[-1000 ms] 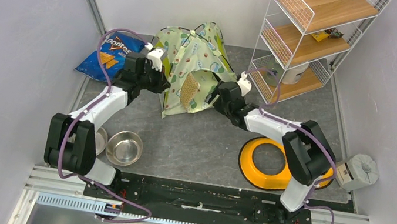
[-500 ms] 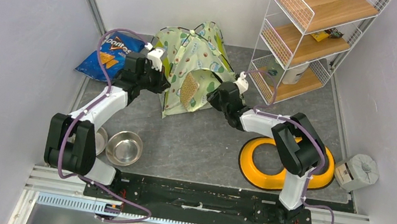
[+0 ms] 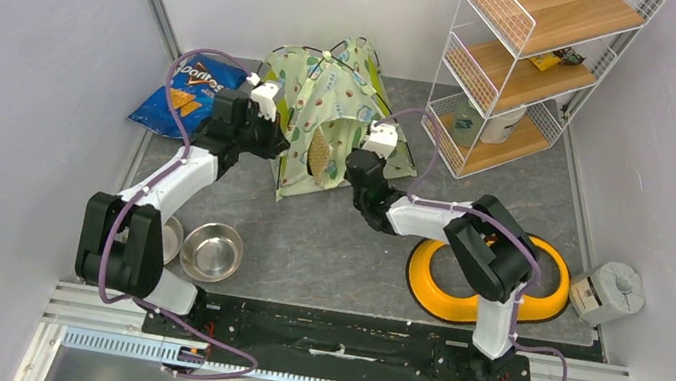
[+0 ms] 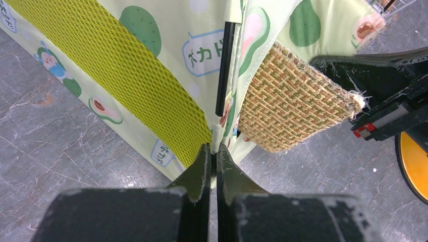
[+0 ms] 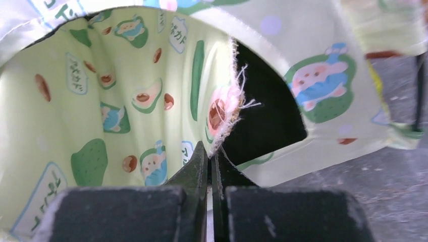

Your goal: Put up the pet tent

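Left wrist: tent (image 4: pixel 204 50) within left pincer (image 4: pixel 212 155)

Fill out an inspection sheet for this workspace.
Surface: grey stone-look table.
Job's things: pet tent standing at the back; mat on edge in its doorway.
Clutter: Doritos bag, two steel bowls, yellow ring.
Grippers: left gripper shut on the tent's corner seam; right gripper shut on the mat's frayed edge.
Cables: purple cables run along both arms.
Surroundings: wire shelf rack back right; grey walls.
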You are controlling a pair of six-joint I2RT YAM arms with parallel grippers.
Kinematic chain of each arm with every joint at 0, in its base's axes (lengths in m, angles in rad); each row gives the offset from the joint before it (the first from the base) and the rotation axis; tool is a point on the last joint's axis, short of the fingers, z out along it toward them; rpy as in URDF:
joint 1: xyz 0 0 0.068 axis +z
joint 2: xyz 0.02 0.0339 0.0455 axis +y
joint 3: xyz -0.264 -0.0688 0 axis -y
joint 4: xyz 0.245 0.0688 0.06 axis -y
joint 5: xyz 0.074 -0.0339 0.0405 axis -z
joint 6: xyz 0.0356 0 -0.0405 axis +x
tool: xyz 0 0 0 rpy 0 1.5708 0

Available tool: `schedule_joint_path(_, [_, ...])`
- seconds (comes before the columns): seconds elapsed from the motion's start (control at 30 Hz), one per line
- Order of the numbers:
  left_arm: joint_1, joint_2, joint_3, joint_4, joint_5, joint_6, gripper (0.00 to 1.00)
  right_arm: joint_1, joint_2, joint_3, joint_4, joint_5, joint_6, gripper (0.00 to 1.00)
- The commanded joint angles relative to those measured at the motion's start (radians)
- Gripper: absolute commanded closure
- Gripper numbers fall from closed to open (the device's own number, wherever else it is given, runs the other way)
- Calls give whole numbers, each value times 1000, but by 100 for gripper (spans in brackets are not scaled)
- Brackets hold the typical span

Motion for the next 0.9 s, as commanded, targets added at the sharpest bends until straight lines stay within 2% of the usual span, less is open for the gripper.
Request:
schedule_joint_path(0.0, [-8,18,23,-54,-17,-62,98,19,65,82,141,335,-218,100])
schedule_joint_path(0.17, [-9,22,27,-59,-17,-60,98,22,116,132,196,390,-272,100])
schedule_joint_path(0.37, [-11,25,30,-59,-14,-62,98,27,122,178,93,338,-169,99])
schedule_joint_path(0.43, [-11,28,31,-59,-14,-62,98,32,98,176,39,320,-135,80])
schedule_joint_path(0.5, [-12,30,33,-58,-15,-66,98,33,41,168,-88,294,-63,60])
schedule_joint_path(0.67, [-12,34,30,-45,-22,-75,98,23,-146,101,-365,196,79,27])
schedule_joint_path(0.77, [-14,37,23,-38,-25,-71,98,2,-247,59,-510,82,112,16])
schedule_joint_path(0.87, [-15,36,18,-33,-32,-66,98,-23,-332,2,-567,-63,83,13])
